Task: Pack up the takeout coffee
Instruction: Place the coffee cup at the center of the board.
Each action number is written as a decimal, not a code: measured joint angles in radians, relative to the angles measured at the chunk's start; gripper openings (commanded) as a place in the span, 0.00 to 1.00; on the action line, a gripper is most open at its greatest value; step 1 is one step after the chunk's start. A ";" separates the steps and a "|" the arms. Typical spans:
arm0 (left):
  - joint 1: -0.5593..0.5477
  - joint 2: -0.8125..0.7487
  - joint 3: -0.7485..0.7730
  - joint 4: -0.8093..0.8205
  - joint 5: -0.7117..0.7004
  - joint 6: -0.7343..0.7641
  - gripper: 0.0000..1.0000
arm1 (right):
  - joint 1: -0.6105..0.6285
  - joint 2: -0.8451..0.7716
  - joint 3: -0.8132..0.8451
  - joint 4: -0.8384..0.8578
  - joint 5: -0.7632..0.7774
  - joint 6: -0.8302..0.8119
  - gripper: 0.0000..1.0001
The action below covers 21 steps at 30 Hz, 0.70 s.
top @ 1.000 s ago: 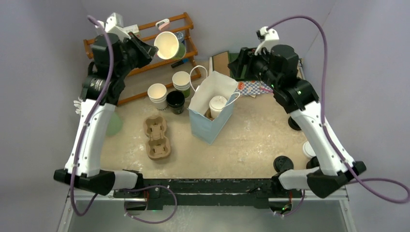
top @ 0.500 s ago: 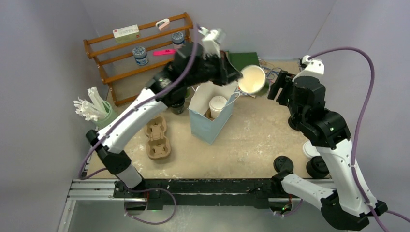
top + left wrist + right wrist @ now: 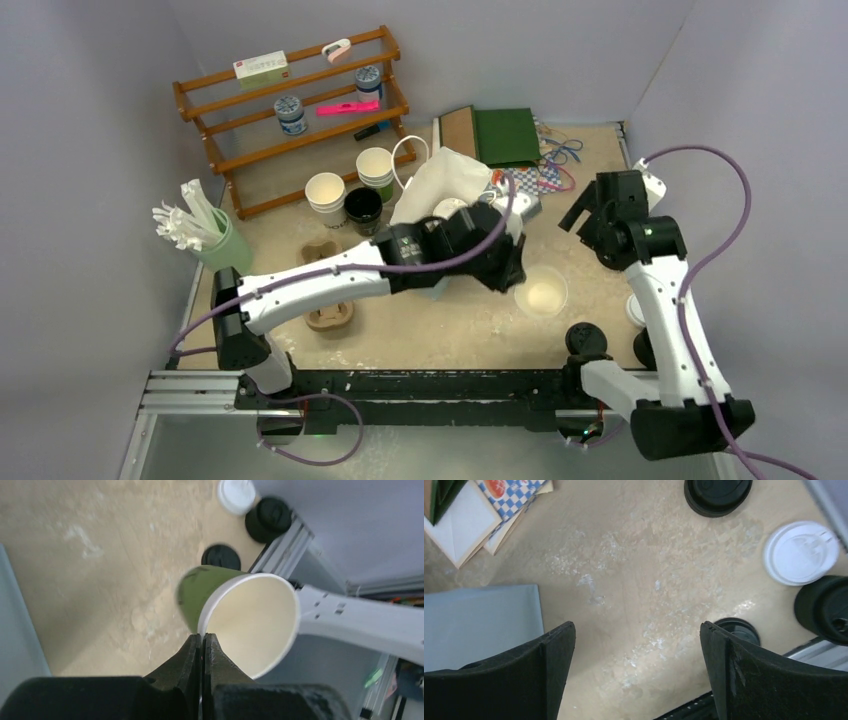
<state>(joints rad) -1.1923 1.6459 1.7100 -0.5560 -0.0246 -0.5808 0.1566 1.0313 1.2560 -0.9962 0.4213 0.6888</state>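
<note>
Left gripper (image 3: 202, 652): jaws pinched tight on the rim of a lidless green paper cup (image 3: 240, 615), one finger inside and one outside. A rim pinch leaves the cup's base free for setting down.

The cup hangs mouth-up at front right of the table (image 3: 470, 330), near a loose black lid (image 3: 221, 557). Judgement: it is being brought to the open tabletop beside the bag for setting down.

Right gripper (image 3: 636, 630): jaws spread wide, nothing between them, hovering over bare tabletop. It is likely waiting to take the cup or a lid.

Takeout coffee: the white-lidded cup (image 3: 452, 208) stands upright inside the open paper bag (image 3: 425, 190), mid-table behind the left arm. A short stack of black lids sits by the right arm's base beside a white lid (image 3: 800, 552).

I cannot tell whether that white lid sits on a cup.
</note>
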 measured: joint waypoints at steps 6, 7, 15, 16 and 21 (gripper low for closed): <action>-0.044 0.020 -0.229 0.068 -0.026 -0.002 0.00 | -0.259 0.112 -0.105 0.131 -0.177 0.010 0.99; -0.039 0.029 -0.257 0.085 -0.039 -0.002 0.00 | -0.274 0.141 -0.105 0.160 -0.180 0.014 0.99; -0.001 0.169 -0.257 0.139 -0.117 -0.004 0.00 | -0.353 0.373 -0.047 0.242 -0.160 0.048 0.99; 0.010 0.193 -0.239 0.132 -0.110 -0.008 0.00 | -0.369 0.392 -0.040 0.244 -0.150 0.052 0.99; 0.098 0.281 -0.174 0.100 -0.057 -0.029 0.00 | -0.483 0.404 -0.044 0.251 -0.137 0.052 0.99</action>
<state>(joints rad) -1.0943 1.9266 1.5364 -0.4561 -0.0814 -0.6094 -0.3260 1.4357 1.2121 -0.7456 0.2844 0.7410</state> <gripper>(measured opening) 0.028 0.984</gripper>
